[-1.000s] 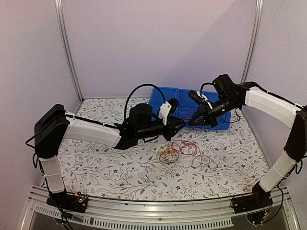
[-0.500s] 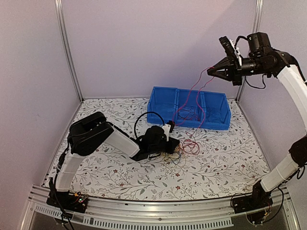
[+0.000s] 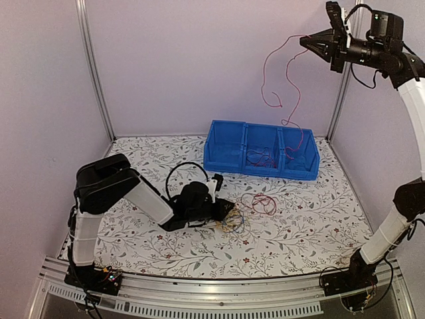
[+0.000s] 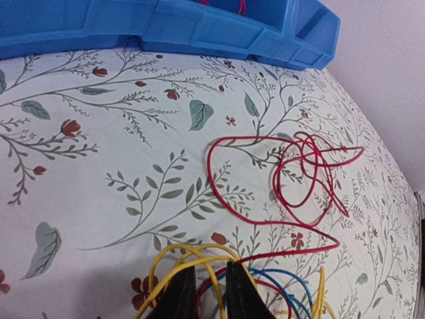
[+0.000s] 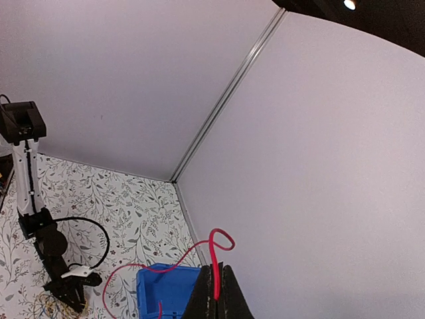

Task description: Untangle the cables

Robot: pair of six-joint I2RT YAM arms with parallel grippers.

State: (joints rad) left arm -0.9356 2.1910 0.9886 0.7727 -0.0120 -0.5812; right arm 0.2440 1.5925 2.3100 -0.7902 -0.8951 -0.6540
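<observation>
Cables, thin red, yellow and blue wires (image 4: 307,167), lie looped on the floral tablecloth (image 3: 302,229) near the blue three-compartment plastic bin (image 3: 226,157). One red strand (image 5: 213,256) hangs from high up, trailing down to the bin, the right gripper (image 3: 304,41) clamped tight on it. The left gripper (image 4: 206,287), low on the cloth, has its jaws nearly together, seemingly pinching yellow loops.

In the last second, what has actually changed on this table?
The right gripper swung up from just above the blue bin to high in the corner, drawing one red cable out of the tangle; it now dangles over the bin. The left gripper pulled back toward its base and seems to pinch the yellow and blue bundle. The bin stayed put.
</observation>
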